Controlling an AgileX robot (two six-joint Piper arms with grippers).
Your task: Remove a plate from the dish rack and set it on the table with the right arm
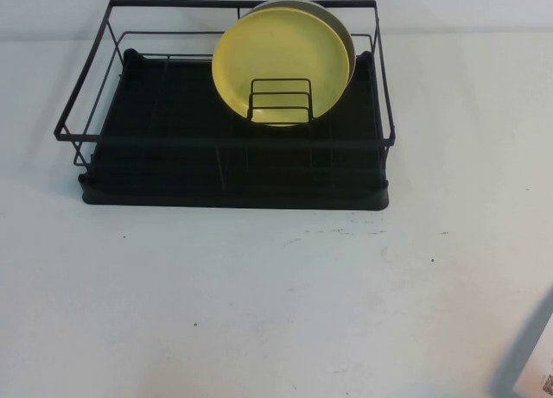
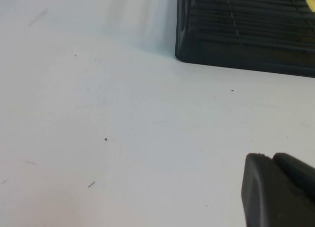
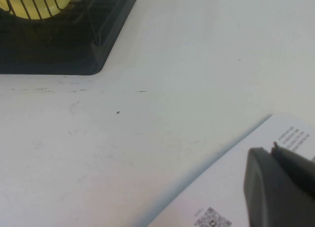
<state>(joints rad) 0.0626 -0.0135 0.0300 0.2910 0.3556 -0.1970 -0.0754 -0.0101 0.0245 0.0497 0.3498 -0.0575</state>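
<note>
Plate [image 1: 278,63], pale yellow, upright in small wire holder [image 1: 281,100], toward 1 o'clock within dish rack [image 1: 233,169]; grey plate [image 1: 346,31] just behind. Rack at 12 o'clock on table [image 1: 259,303].

Left gripper [image 2: 278,192] low over bare table near rack corner; finger spread: cannot tell.

Right gripper [image 3: 280,187] above printed sheet [image 3: 231,197], 5 o'clock; cannot tell, nothing visibly held.

left gripper [image 2: 278,190] above table [image 2: 123,128], near dish rack [image 2: 246,35].

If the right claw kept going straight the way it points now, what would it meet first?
Probably the bare white table, just past the printed white sheet beneath the right claw. The black wire dish rack lies farther, off to one side. Depth is unclear. The left claw hovers over the table.
</note>
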